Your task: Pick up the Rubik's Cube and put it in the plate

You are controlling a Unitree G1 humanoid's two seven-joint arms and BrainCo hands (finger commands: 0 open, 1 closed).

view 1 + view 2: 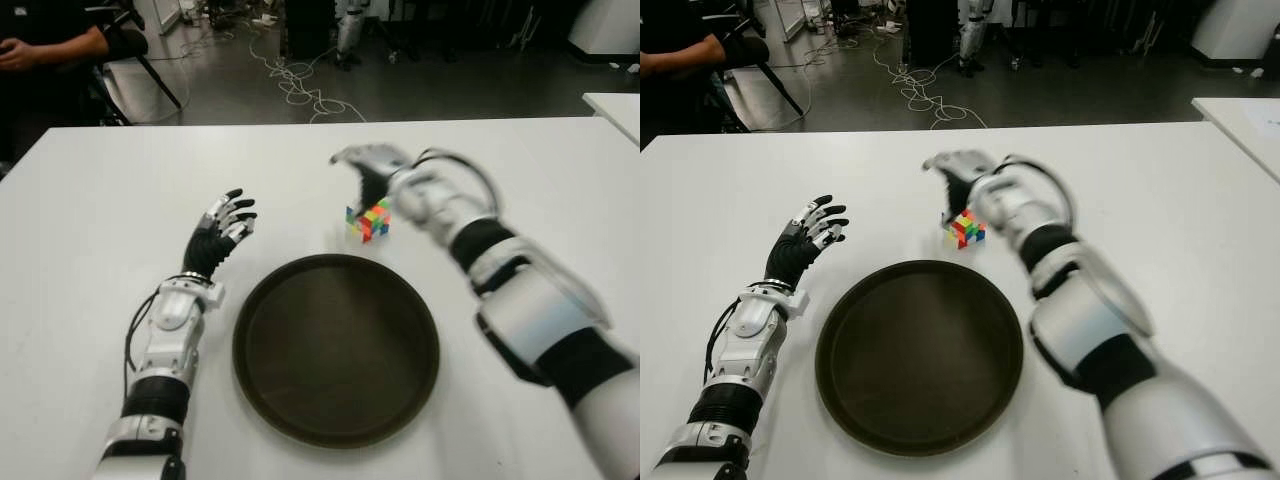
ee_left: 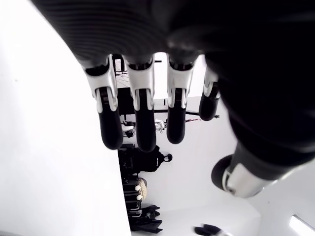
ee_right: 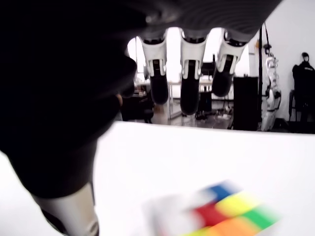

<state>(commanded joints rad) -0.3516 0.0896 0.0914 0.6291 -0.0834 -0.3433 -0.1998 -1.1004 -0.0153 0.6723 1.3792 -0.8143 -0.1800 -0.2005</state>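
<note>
arms: white shells, black joints | left hand [image 1: 222,232]: black, silver knuckles | forearm cables: black

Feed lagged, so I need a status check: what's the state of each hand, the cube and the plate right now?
Right hand: open, fingers arched above the cube, not gripping.
Left hand: open, idle, left of the plate.
Rubik's Cube: on the table, beyond the plate, not lifted.
Plate: holds nothing.

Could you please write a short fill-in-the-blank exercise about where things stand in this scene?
1. The Rubik's Cube sits on the ____, not in the plate.
2. The ____ hand hovers open over the cube.
3. The left hand holds ____.
4. The plate is ____ in colour.

Missing words: table; right; nothing; dark brown
</note>
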